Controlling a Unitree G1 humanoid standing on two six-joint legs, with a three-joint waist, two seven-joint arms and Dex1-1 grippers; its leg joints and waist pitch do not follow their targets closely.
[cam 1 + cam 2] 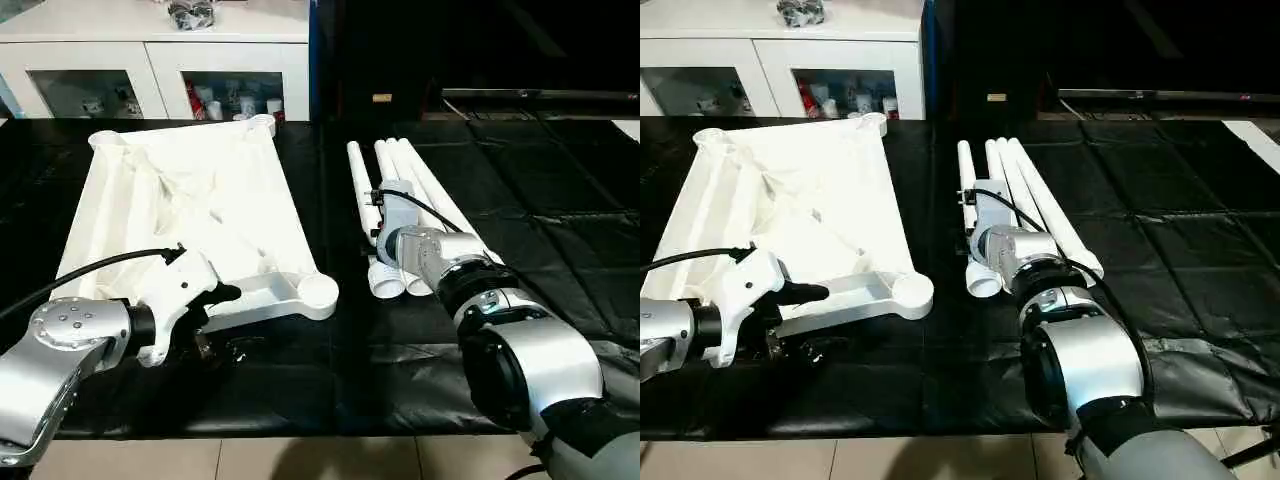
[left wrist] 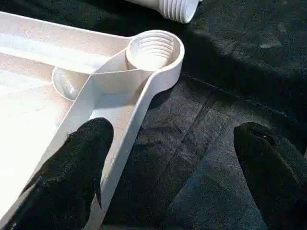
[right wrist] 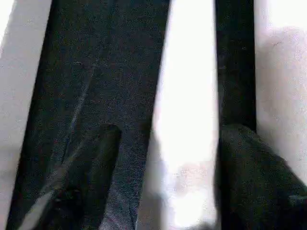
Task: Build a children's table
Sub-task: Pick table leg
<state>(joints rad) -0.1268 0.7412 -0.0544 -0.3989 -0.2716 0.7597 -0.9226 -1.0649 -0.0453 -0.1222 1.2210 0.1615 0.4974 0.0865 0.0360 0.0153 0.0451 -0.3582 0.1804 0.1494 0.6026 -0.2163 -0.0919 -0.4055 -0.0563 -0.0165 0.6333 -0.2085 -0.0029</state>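
Table top [image 1: 190, 200] lying ribs-up, tube legs [image 1: 415, 195] just right of it; left tool [image 2: 168, 167] gaping at its corner socket [image 2: 153, 50]; right tool [image 3: 165, 158] straddling one leg [image 3: 187, 96], apart; light, stiff, slick; gripping mid-tube looks best.

One white table top [image 1: 190, 200], four white tube legs [image 1: 1035, 195], one black cloth [image 1: 540, 200], one white cabinet [image 1: 150, 60] behind.
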